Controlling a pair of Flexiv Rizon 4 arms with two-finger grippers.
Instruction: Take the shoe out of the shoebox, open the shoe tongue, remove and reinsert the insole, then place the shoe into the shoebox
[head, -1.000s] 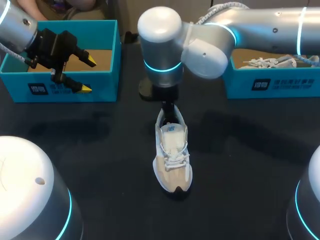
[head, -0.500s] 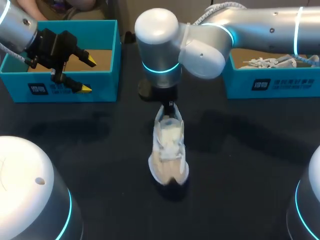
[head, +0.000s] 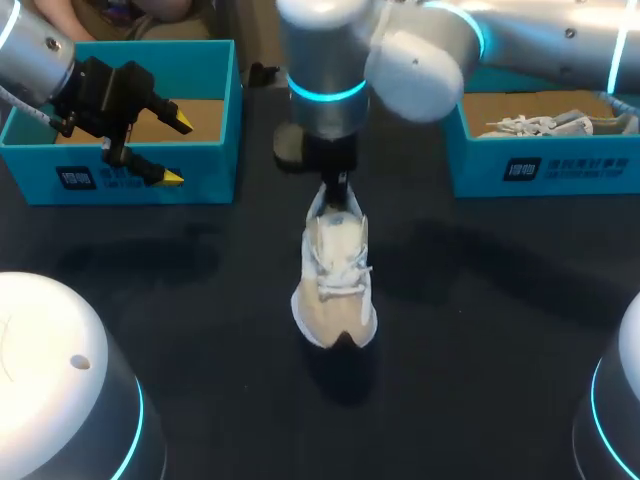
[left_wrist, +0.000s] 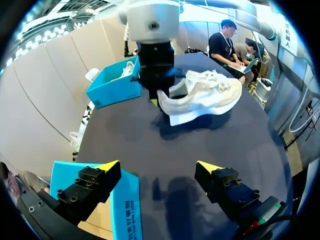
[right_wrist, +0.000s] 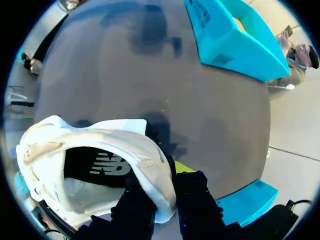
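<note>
Dark table (head: 200, 320), left shoebox (head: 140, 182) at far side. Right gripper (head: 338, 195) pinching heel collar of white shoe (head: 335, 285), one finger inside, one outside. Shoe hangs clear of table, shadow beneath. It is higher than a second ago, toe swung slightly left. Left gripper (head: 168, 150) spread wide, unmoved above shoebox's front wall.
</note>
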